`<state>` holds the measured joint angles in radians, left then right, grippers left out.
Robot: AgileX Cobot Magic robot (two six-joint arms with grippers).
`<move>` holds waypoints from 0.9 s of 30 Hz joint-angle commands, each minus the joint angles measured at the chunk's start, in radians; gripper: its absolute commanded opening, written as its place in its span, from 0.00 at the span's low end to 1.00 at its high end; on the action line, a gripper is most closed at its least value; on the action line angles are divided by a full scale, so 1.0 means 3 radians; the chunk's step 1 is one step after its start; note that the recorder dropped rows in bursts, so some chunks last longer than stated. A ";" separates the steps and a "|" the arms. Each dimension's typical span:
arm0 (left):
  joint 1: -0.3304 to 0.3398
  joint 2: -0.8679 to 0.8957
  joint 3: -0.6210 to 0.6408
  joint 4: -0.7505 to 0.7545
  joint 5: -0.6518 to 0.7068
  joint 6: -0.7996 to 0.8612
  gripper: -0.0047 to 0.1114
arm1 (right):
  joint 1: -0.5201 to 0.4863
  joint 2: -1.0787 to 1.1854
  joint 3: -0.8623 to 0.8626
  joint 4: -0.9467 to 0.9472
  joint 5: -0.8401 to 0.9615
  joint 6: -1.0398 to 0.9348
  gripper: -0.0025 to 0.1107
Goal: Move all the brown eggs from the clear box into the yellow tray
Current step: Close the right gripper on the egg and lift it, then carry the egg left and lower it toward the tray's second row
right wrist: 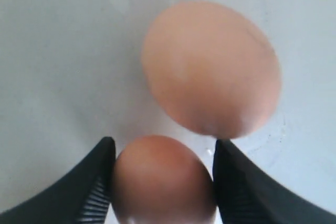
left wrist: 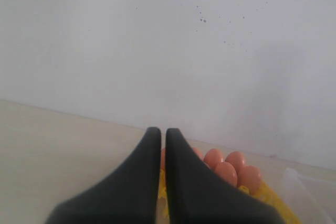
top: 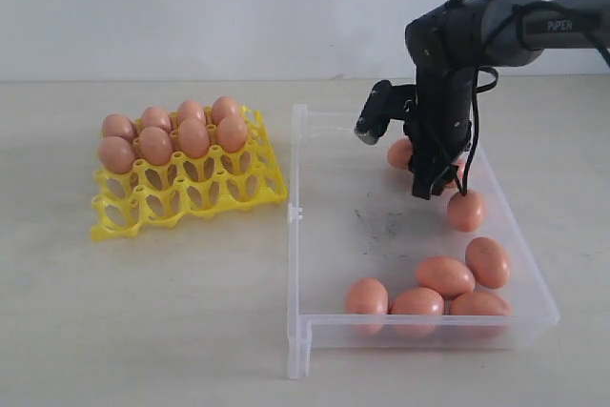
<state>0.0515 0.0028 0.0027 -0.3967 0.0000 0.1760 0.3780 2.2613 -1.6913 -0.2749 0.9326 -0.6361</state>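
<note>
Right wrist view: my right gripper (right wrist: 163,141) was partly open, jaws snug on one brown egg (right wrist: 163,182).
Egg's place: clear box (top: 297,235) floor, near its back right corner.
My left gripper (left wrist: 159,132): closed, empty.

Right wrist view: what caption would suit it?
The right gripper straddles one brown egg, a second egg just beyond.

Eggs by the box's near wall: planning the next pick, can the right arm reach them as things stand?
Probably yes: the box is open-topped and nothing covers those eggs. However, the right end effector straddles another egg at the far side.
</note>
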 commanded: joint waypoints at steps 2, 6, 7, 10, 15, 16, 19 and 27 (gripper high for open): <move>-0.0014 -0.0009 -0.0009 -0.0011 0.0000 0.0030 0.07 | -0.0038 -0.0267 0.0018 0.0701 -0.0351 0.0274 0.02; -0.0014 -0.0009 -0.0009 -0.0011 0.0000 0.0030 0.07 | -0.0038 -0.0521 0.0018 0.1537 -0.0515 0.0254 0.02; -0.0014 -0.0009 -0.0009 -0.0011 0.0000 0.0030 0.07 | -0.0038 -0.0569 0.0018 0.1663 -0.0530 0.0254 0.02; -0.0014 -0.0009 -0.0009 -0.0011 0.0000 0.0030 0.07 | -0.0038 -0.0651 0.0018 0.2118 -0.0610 0.0143 0.02; -0.0014 -0.0009 -0.0009 -0.0011 0.0000 0.0030 0.07 | -0.0017 -0.0693 0.0044 0.4202 -0.0658 -0.1311 0.02; -0.0014 -0.0009 -0.0009 -0.0011 0.0000 0.0030 0.07 | 0.0018 -0.0693 0.0107 0.4826 -0.0644 -0.1806 0.02; -0.0014 -0.0009 -0.0009 -0.0011 0.0000 0.0030 0.07 | 0.0165 -0.0693 0.0229 0.5646 -0.0643 -0.2640 0.02; -0.0014 -0.0009 -0.0009 -0.0011 0.0000 0.0030 0.07 | 0.0977 -0.0420 0.0291 0.6731 -0.0814 -0.4917 0.02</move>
<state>0.0515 0.0028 0.0027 -0.3967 0.0000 0.1760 0.6271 2.1052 -1.6027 1.7160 0.6980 -1.9660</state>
